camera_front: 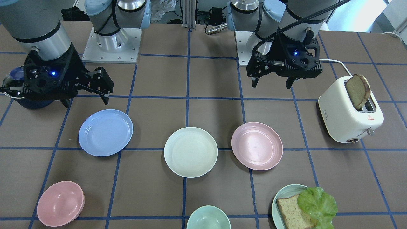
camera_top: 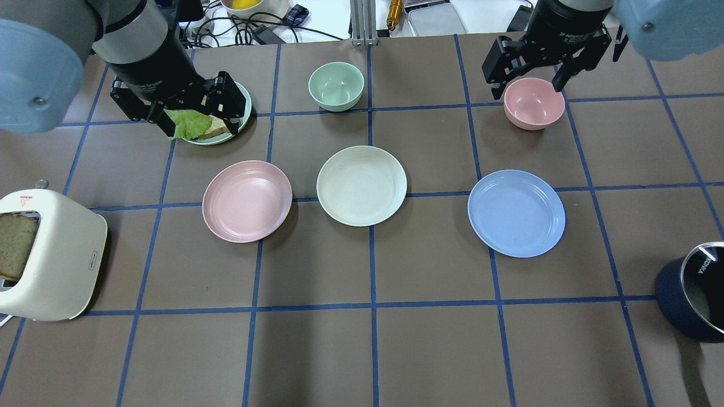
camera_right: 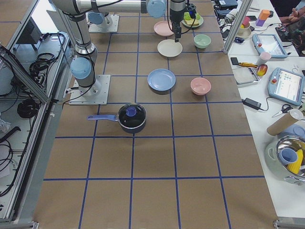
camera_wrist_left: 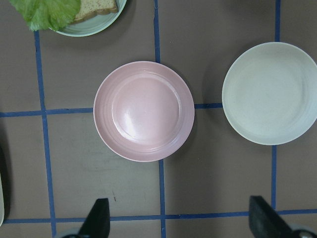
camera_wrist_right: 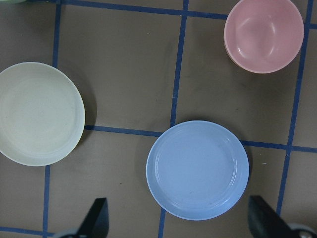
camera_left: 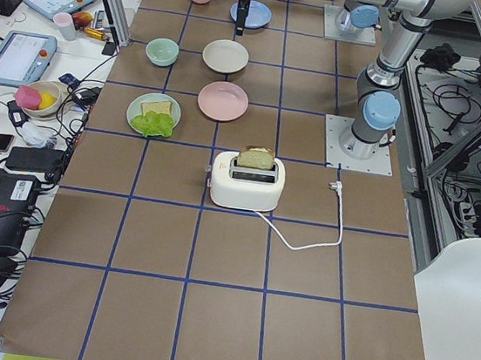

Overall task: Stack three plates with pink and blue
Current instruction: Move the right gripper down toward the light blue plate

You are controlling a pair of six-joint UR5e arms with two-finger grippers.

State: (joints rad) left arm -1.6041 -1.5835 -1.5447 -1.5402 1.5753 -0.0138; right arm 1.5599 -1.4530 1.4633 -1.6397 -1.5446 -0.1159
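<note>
Left claw (camera_front: pixel 272 83) and right claw (camera_front: pixel 86 101) hang wide open, empty; you see the blue plate (camera_front: pixel 105 132), cream plate (camera_front: pixel 190 152) and pink plate (camera_front: pixel 257 146) lying apart, matte, raised-rimmed.

The left arm (camera_front: pixel 305 11) and the right arm (camera_front: pixel 35 28) are thick, round tubes of shiny silver-grey metal, each with a thin black ring near its end. Big light blue caps (camera_top: pixel 28 73) cover the joints, and each cap has one tiny screw in it. A black woven cable (camera_front: pixel 286 29) runs along the left arm. The black left gripper (camera_front: pixel 272 84) and the black right gripper (camera_front: pixel 86 102) each have two short fingers and one small glowing blue light (camera_front: pixel 53 73). Small white writing sits on the gripper bodies. Each arm grows out of a flat, square, silver base plate (camera_front: pixel 95 54) dotted with little screws.
</note>
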